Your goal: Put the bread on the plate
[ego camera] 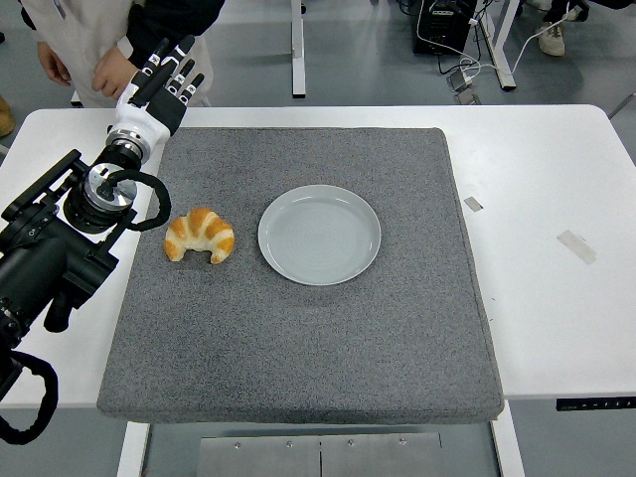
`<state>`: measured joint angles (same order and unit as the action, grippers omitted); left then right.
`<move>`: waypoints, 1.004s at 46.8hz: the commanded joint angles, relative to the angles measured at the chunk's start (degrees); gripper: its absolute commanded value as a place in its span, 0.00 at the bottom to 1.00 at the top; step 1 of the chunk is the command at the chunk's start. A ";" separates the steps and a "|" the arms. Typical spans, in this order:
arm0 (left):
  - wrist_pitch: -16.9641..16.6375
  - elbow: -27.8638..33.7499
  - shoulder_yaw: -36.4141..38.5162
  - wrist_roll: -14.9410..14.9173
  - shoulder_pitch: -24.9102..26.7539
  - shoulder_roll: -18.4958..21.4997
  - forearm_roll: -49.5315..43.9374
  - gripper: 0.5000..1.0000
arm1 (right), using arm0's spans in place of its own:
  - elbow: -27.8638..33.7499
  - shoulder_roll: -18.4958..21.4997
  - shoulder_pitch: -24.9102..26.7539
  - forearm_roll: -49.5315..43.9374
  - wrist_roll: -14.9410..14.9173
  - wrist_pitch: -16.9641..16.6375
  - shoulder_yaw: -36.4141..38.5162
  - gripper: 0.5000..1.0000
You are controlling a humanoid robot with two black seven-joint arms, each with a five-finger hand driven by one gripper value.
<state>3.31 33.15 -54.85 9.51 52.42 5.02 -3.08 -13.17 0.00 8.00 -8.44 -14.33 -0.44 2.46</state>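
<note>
left hand open, fingers straight, empty, at mat's far-left corner | croissant on grey mat, nearer than hand, slightly right, long axis left-right | plate just right of croissant, apart | right arm unseen

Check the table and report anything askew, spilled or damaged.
Nothing stands out. The croissant lies whole on the grey mat, left of the empty plate. Two small tape scraps sit on the white table, right of the mat.
</note>
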 commanded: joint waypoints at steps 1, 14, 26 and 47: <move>0.73 -0.02 0.18 0.07 -0.03 0.08 0.26 0.98 | -0.02 0.00 0.00 0.00 0.00 0.00 0.00 1.00; 0.73 -0.19 0.27 0.07 -0.12 -0.01 0.26 0.98 | -0.02 0.00 -0.09 0.00 0.00 0.00 0.00 1.00; 1.00 -0.72 -0.61 0.33 -0.03 0.43 0.09 0.98 | -0.02 0.00 -0.09 0.00 0.00 0.00 0.00 1.00; 5.29 -0.02 1.58 1.03 1.63 5.17 2.37 0.98 | -0.02 0.00 -0.09 0.00 0.00 0.00 0.17 1.00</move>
<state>6.73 33.27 -53.92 10.64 53.68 9.36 -1.20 -13.18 0.00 7.92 -8.44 -14.33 -0.44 2.64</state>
